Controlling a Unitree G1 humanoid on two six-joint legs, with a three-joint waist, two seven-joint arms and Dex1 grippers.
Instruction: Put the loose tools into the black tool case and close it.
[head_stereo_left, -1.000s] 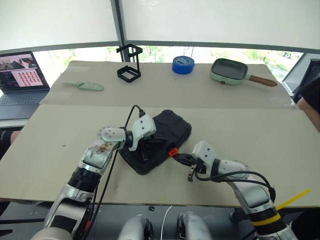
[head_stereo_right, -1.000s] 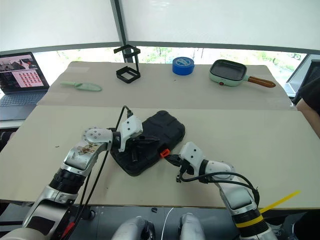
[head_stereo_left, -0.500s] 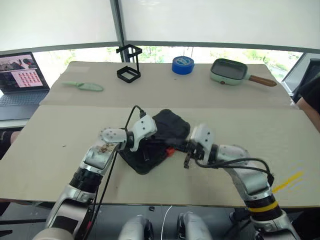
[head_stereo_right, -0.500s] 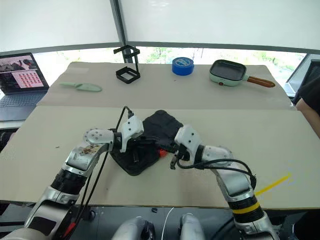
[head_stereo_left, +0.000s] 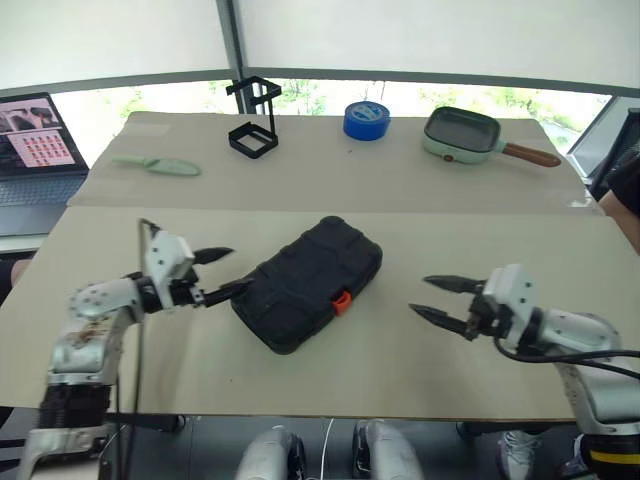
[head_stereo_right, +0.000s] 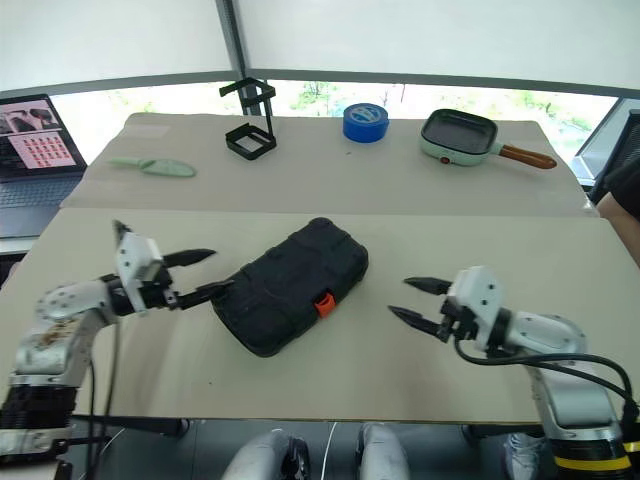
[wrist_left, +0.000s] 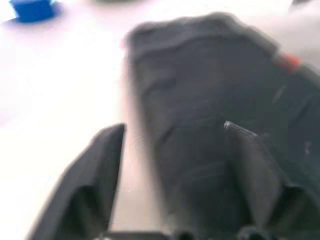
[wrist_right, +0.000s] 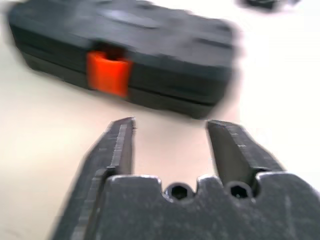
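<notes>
With the case lying shut, orange latch facing you, nothing's left to hold. So your left gripper and right gripper both gape wide and empty, flanking it.

Legible text: none found.
Laptop screen: rows of small thumbnails, no characters readable.
Black tool case: no readable marking.

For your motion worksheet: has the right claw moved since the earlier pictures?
Yes. The right claw has drawn back from the black tool case, off its orange latch, toward the robot's right.
</notes>
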